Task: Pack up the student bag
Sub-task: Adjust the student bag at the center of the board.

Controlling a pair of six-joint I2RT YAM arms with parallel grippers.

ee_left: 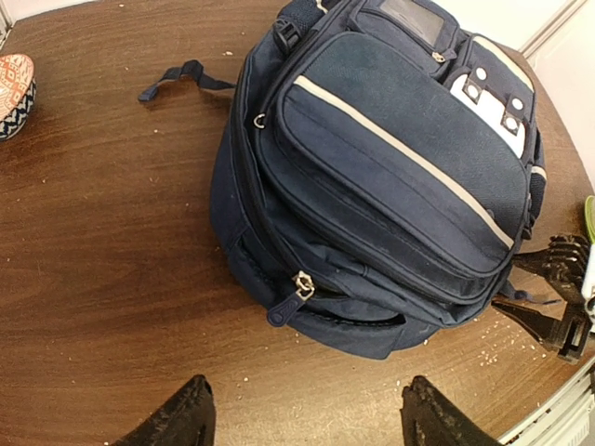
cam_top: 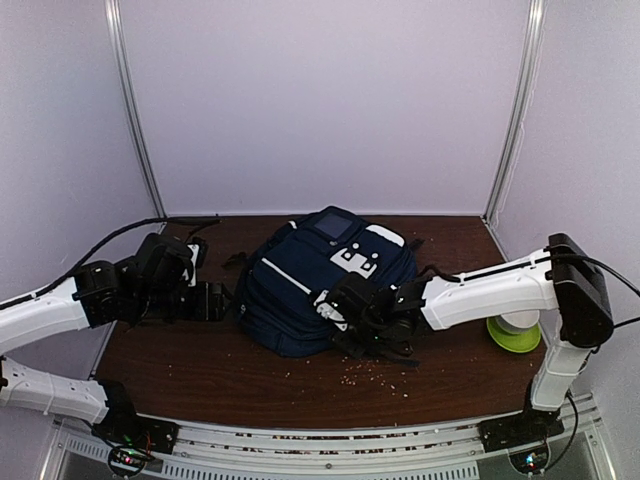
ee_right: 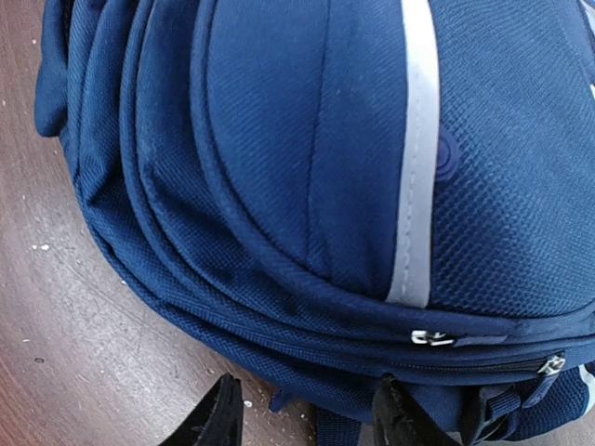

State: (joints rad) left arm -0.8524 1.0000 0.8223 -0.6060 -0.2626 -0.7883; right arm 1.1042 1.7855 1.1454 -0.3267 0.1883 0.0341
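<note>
The student bag (cam_top: pixel 315 290), navy with thin white stripes and white patches, lies on its back in the middle of the brown table (cam_top: pixel 200 365). My left gripper (cam_top: pixel 222 300) hovers at its left side, open, with only bare wood between its fingers (ee_left: pixel 177 418). A zipper pull (ee_left: pixel 296 293) hangs from the bag's near edge just ahead of it (ee_left: pixel 302 423). My right gripper (cam_top: pixel 340 312) is at the bag's front right edge. In the right wrist view its jaws stand apart (ee_right: pixel 307 423), with the bag's lower seam (ee_right: pixel 279 353) and a small blue tab (ee_right: pixel 279 401) between them.
A patterned orange-and-white object (ee_left: pixel 14 93) lies at the table's far left. A green dish (cam_top: pixel 513 334) with something white on it sits at the right, by the right arm. Black straps (cam_top: pixel 235 260) trail from the bag. Crumbs (cam_top: pixel 375 372) dot the wood in front.
</note>
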